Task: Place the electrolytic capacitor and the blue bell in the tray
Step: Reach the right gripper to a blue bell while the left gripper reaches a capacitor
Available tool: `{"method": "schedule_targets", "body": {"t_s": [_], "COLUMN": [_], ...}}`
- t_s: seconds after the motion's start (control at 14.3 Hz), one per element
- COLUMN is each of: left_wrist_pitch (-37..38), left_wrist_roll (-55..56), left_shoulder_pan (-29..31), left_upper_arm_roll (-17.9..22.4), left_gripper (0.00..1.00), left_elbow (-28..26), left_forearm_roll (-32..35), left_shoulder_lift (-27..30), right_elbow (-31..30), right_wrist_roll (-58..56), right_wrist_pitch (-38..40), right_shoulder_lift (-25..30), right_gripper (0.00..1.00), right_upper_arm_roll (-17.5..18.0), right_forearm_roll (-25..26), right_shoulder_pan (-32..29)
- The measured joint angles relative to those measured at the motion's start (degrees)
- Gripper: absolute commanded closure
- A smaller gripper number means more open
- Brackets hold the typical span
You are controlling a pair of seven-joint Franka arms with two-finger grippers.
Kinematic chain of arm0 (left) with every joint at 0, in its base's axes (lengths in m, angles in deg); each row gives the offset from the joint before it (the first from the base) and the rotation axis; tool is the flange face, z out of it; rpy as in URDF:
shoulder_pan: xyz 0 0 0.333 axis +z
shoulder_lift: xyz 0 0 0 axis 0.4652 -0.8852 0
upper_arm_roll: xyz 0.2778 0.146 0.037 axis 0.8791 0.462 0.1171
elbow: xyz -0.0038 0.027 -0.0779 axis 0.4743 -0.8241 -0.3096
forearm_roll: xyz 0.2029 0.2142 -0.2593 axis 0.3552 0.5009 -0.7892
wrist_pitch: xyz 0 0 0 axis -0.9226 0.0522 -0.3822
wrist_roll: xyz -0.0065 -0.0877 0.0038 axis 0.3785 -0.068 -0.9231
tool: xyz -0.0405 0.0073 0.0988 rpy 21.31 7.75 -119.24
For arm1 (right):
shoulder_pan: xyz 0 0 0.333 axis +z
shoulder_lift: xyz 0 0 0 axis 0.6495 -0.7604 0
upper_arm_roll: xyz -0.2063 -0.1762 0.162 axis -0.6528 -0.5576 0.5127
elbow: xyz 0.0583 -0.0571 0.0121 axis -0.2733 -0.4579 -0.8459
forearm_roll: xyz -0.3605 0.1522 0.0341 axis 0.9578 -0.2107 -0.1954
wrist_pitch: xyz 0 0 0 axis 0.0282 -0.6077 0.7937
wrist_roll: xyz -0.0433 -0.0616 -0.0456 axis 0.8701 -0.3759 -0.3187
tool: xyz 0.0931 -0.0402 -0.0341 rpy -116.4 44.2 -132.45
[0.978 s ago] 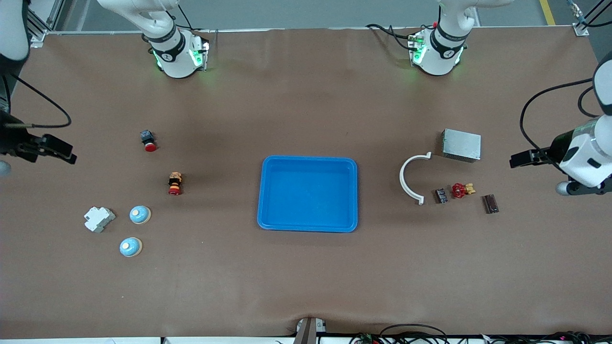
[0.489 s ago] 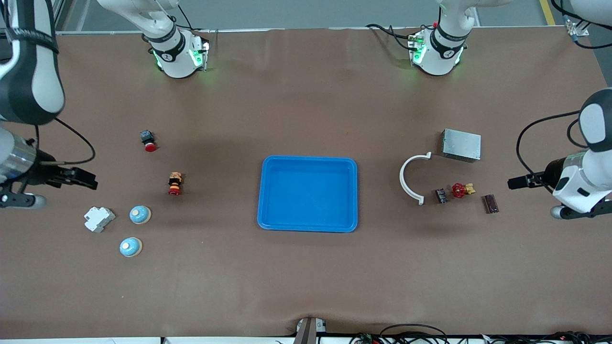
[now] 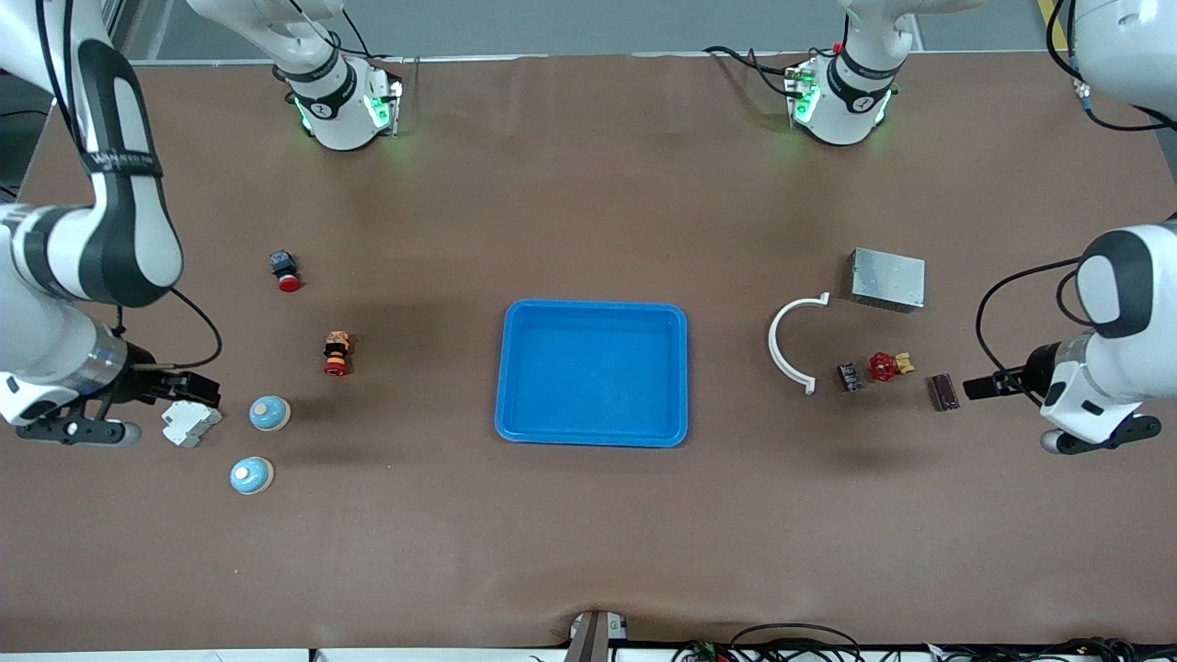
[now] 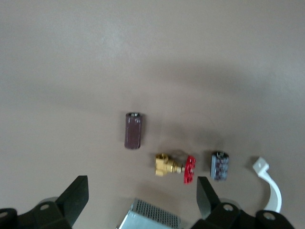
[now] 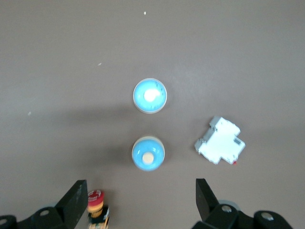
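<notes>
I am at the approach step: nothing has been picked up yet, and the blue tray (image 3: pixel 595 372) sits bare in the middle of the table, well apart from both groups of parts. My left gripper (image 3: pixel 980 385) hangs well above the table at the left arm's end, just beside the dark brown cylinder I take for the electrolytic capacitor (image 3: pixel 942 392), which lies on its side next to a small brass valve with a red handwheel (image 3: pixel 887 366), a little dark blue component (image 3: pixel 848 376), a white curved bracket (image 3: pixel 791 342) and a perforated metal box (image 3: pixel 887 279). My left pincer stands fully open and holds nothing; in the left wrist view its fingers (image 4: pixel 76 200) frame the cylinder without touching it. My right gripper (image 3: pixel 198 391) is over the white circuit breaker (image 3: pixel 190 422) at the right arm's end, jaws also spread wide and empty, touching nothing that I can see. Two blue bells lie close by: one bell (image 3: pixel 269 413) just beside the breaker, the other bell (image 3: pixel 250 475) nearer the front camera. Next, I judge, each gripper must centre over its part, come down with the fingers astride it, and close; the capacitor may roll if nudged sideways.
</notes>
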Motion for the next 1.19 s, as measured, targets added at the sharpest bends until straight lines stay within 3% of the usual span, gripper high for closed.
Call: {"method": "schedule_targets", "body": {"t_s": [0.42,0.7,1.19], "left_wrist_pitch": [-10.1,-12.1,-15.9], "left_wrist_roll": [3.3,3.8,3.8], "left_shoulder_pan": [0.1,0.1,0.0], "left_upper_arm_roll": [0.0,0.0,0.0], "left_gripper": [0.0,0.0,0.0], "left_elbow": [-5.6,-8.3,-10.4], "left_forearm_roll": [0.0,0.0,4.4], "left_shoulder_lift": [-2.1,-2.4,-5.3], "right_elbow": [2.7,7.7,13.1], "right_wrist_roll": [0.0,0.0,0.0], "right_wrist_pitch": [-11.8,-12.9,-12.9], "right_shoulder_lift": [-11.8,-18.0,-22.9], "right_gripper": [0.0,0.0,0.0], "right_upper_arm_roll": [-0.1,-0.2,-0.2], "right_forearm_roll": [-1.0,-2.8,-3.3], "right_shoulder_pan": [-0.6,-1.0,-1.0]}}
